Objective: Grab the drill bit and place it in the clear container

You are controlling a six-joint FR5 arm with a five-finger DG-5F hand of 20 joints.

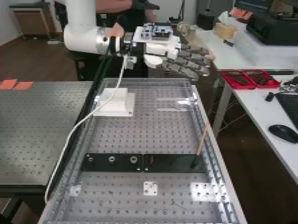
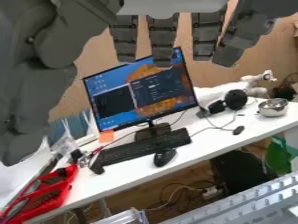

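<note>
In the high view the hand (image 1: pixel 187 61) is over the bench's far end, to the right, its fingers extended and open with nothing held. Dark fingers and a thumb of the hand (image 2: pixel 163 37) hang in the wrist view, loosely spread. On the bench lies a long black plate (image 1: pixel 174 163) with several small round metal pieces in its left half. A thin orange-brown stick (image 1: pixel 202 139) leans upright at its right end; which piece is the drill bit I cannot tell. A clear container (image 1: pixel 174 104) seems to stand near the far right of the bench, its outline faint.
A white block (image 1: pixel 114 102) sits at the bench's far left, and a white cable (image 1: pixel 81 121) loops down the left side. On the side desk are red trays (image 1: pixel 249 79), a mouse (image 1: pixel 284 133) and a monitor (image 2: pixel 140 90). A small white plate (image 1: pixel 151 188) lies nearer.
</note>
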